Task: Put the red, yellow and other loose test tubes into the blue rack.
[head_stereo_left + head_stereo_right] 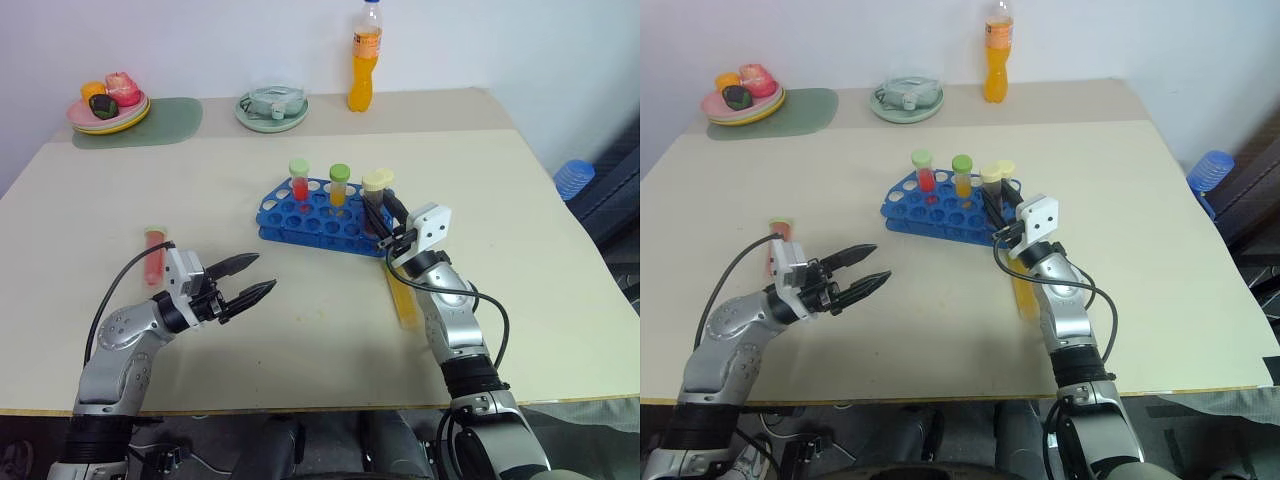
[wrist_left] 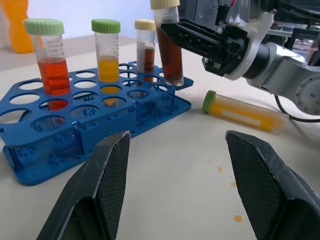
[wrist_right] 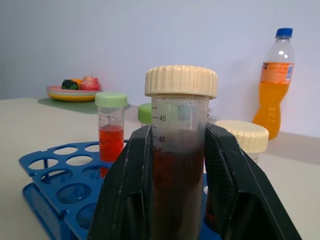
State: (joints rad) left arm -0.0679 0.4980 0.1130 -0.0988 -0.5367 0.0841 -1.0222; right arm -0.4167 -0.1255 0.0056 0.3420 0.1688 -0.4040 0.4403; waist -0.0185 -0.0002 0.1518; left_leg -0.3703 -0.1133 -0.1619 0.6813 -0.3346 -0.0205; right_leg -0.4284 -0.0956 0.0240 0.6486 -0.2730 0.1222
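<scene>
Left claw: the left claw [image 1: 252,280] of two black, ridged, wedge-shaped fingers hovers low over the near left of the tabletop [image 1: 300,330], spread apart and holding nothing, tips aimed toward the rack.
Loose red tube: a clear plastic tube of red liquid with a pale green cap [image 1: 154,254] lies flat on the matte beige tabletop just beyond the left arm, long axis running away from the camera, cap at the far end.
Blue rack: the bright blue two-tier plastic rack with rows of round holes [image 1: 305,217] sits mid-table, its long side slanting across the view.
Tubes in rack: three stand upright in it, a red-filled one with a pale green ribbed cap [image 1: 299,180], a yellow-orange one with a green cap [image 1: 339,185], and a dark brown one with a cream cap [image 2: 145,47].
Right claw: the right claw [image 1: 383,222] is clenched on a graduated clear tube of dark brown liquid with a ribbed cream cap [image 3: 180,150]; the tube stands near upright, cap up, its base at the rack's right end.
Loose yellow tube: a yellow-orange tube with a green cap [image 2: 242,111] lies flat by the right arm, just beside the rack.
Far edge: stacked plates of colourful items [image 1: 108,105], a round pale-green dish [image 1: 271,109], a tall orange drink bottle [image 1: 365,58].
</scene>
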